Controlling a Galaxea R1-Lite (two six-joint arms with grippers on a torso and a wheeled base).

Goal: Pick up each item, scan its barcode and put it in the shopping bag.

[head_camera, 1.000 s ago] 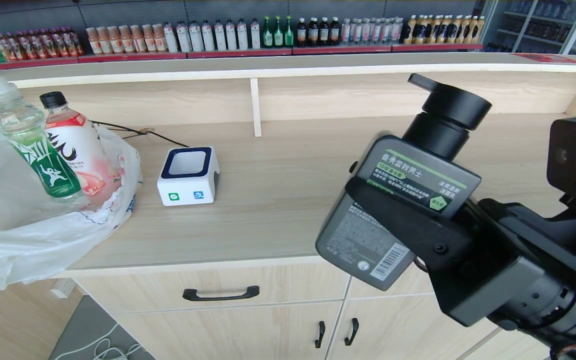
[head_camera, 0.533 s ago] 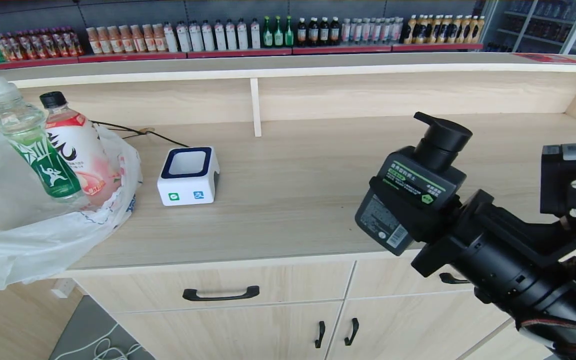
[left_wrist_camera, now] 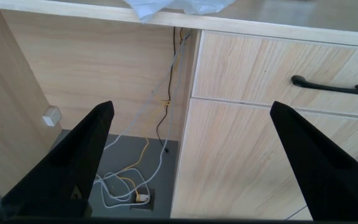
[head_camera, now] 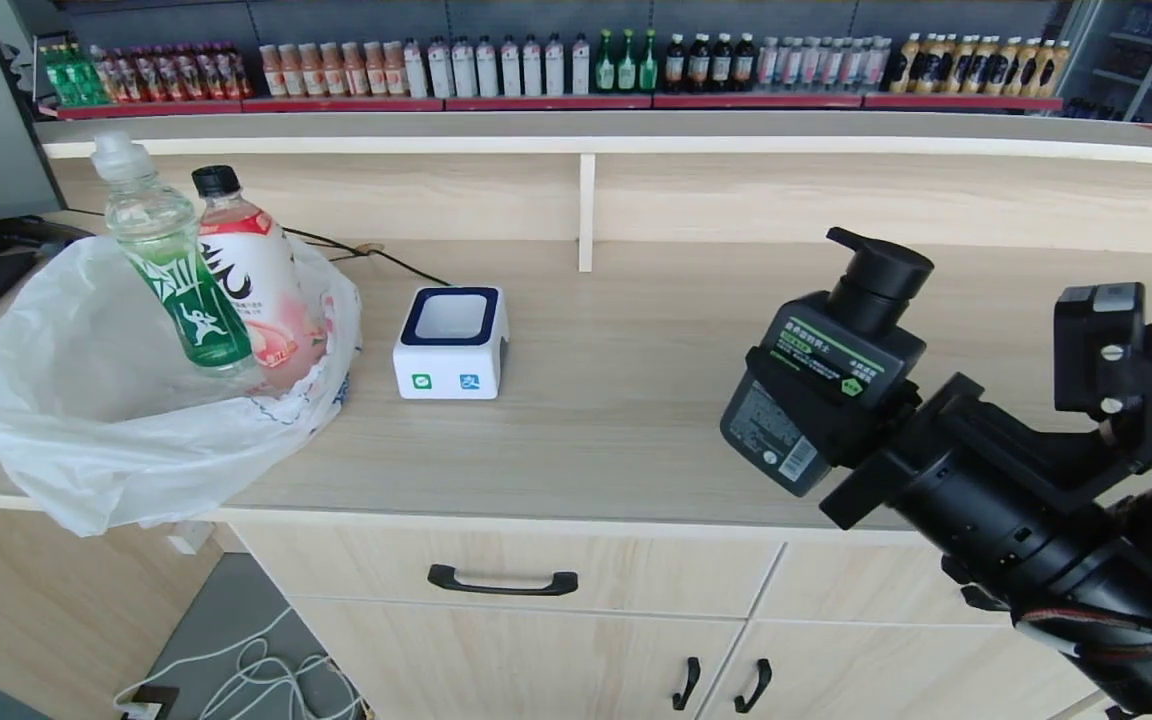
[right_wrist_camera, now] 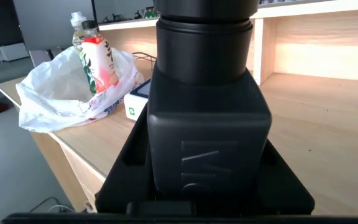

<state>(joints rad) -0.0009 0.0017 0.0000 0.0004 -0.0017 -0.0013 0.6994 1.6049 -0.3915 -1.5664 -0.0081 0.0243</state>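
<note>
Clenched around its body, the right jaws hold the dark grey pump bottle tilted in the air above the right end of the worktop, close to its front edge and well apart from the scanner. The left jaws hang spread and empty, low in front of the cabinet.

My worry is the barcode sticker. It sits low on the bottle's back face, not turned toward the scanner's upward window, so a pass without rolling the wrist would likely read nothing. A slip out here could send the bottle over the edge to the floor.

The shopping bag slumps over the worktop's edge with a green-labelled bottle and a peach drink bottle leaning inside. A heavy drop could topple them or drag the bag off.

The pump bottle looks squarish and matt, with a black pump head and a green-striped label.
</note>
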